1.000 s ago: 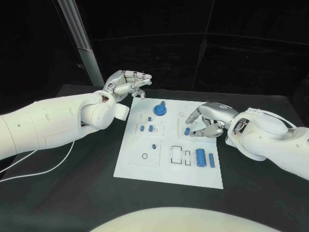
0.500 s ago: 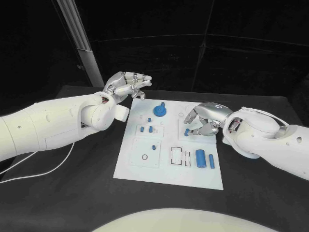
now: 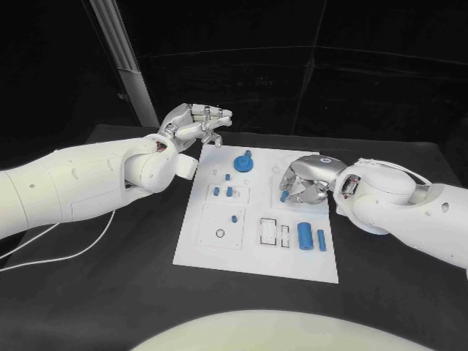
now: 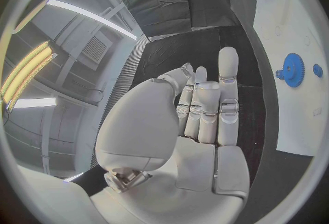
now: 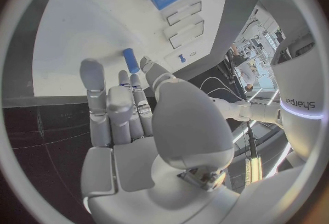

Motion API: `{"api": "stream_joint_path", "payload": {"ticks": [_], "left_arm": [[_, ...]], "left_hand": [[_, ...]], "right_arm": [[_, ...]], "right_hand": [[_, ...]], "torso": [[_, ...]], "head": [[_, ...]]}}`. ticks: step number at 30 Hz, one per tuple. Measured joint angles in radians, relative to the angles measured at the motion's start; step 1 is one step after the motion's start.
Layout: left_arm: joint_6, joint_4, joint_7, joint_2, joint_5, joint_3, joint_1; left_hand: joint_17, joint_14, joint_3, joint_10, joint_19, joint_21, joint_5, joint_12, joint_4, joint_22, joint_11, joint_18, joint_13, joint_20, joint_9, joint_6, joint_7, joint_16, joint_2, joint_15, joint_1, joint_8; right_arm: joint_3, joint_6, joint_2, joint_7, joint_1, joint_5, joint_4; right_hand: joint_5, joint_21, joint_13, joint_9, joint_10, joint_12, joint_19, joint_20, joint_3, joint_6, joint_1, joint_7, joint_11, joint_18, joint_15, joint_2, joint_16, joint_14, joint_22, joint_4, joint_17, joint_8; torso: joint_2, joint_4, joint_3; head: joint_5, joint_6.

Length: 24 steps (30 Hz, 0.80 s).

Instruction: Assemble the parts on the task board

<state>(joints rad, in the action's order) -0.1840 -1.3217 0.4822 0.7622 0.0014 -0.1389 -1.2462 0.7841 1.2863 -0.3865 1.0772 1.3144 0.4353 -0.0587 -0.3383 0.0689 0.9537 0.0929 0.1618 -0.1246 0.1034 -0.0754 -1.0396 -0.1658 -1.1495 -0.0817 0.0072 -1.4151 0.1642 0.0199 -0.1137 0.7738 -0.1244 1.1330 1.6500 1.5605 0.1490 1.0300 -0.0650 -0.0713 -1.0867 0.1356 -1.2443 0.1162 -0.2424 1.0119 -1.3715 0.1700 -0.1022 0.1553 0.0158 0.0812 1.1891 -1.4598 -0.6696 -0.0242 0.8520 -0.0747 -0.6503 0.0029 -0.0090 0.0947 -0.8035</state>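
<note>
**Right hand over a blue peg on the board, left hand raised off it**

The board [image 3: 257, 248] is a white rectangular plate lying in the middle of the black table [image 3: 403, 292], its long side running away from the robot. Shallow outlined recesses mark its surface.

Blue parts on it, head view: a toothed gear [image 3: 243, 163] with a small knob sits toward 12 o'clock on the board. Below it are two short pegs [image 3: 224, 191] side by side, and lower, toward 9 o'clock, one small peg [image 3: 235, 218] above a dark ring [image 3: 220, 234]. Toward 4 o'clock lie a thick cylinder [image 3: 305, 236] and a thinner rod [image 3: 322, 240], parallel and just beside each other, next to two rectangular outlines [image 3: 268, 232].

The right hand [image 3: 307, 180] hangs over the board's 2 o'clock area, fingers curled downward around a small upright blue peg [image 3: 284, 196]. In the right wrist view that peg [image 5: 130, 60] stands just past the fingertips [image 5: 92, 73], which lie close together; whether they touch it I cannot tell.

The left hand [image 3: 195, 125] is raised beyond the board's far-left corner, off the plate, its fingers [image 4: 227, 78] curled in, pressed together, holding nothing
</note>
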Motion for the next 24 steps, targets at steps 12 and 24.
{"api": "stream_joint_path", "payload": {"ticks": [12,24], "left_arm": [[0.002,0.000,0.000,0.000,0.000,0.000,0.000],[0.003,0.001,-0.001,0.000,0.000,0.000,0.000]], "left_hand": [[-0.001,0.000,-0.003,0.000,0.000,0.000,0.000,0.000,0.003,0.000,0.000,0.000,0.000,0.000,0.000,0.000,0.000,0.000,-0.001,0.000,0.001,0.004],[-0.001,0.000,-0.003,0.000,0.000,0.000,0.000,0.000,0.003,0.000,0.000,0.000,0.000,0.000,0.000,0.000,0.000,0.000,-0.001,0.000,0.001,0.004]], "right_arm": [[0.000,0.047,-0.012,-0.003,-0.002,0.022,-0.008],[-0.001,0.041,-0.026,-0.009,-0.005,0.034,-0.022]], "right_hand": [[0.000,0.016,0.001,0.000,-0.021,0.000,-0.011,-0.004,-0.022,0.017,-0.005,-0.004,0.004,0.000,-0.004,-0.005,0.016,-0.004,-0.020,-0.001,0.021,0.000],[-0.080,0.061,0.001,-0.003,-0.098,0.011,-0.037,-0.023,-0.122,0.081,-0.045,-0.023,0.027,0.000,-0.025,-0.045,0.056,-0.007,-0.081,-0.019,0.074,-0.011]], "torso": [[0.001,-0.0003,-0.0001],[0.001,0.0001,-0.0007]], "head": [[0.001,-0.005],[0.002,-0.005]]}}
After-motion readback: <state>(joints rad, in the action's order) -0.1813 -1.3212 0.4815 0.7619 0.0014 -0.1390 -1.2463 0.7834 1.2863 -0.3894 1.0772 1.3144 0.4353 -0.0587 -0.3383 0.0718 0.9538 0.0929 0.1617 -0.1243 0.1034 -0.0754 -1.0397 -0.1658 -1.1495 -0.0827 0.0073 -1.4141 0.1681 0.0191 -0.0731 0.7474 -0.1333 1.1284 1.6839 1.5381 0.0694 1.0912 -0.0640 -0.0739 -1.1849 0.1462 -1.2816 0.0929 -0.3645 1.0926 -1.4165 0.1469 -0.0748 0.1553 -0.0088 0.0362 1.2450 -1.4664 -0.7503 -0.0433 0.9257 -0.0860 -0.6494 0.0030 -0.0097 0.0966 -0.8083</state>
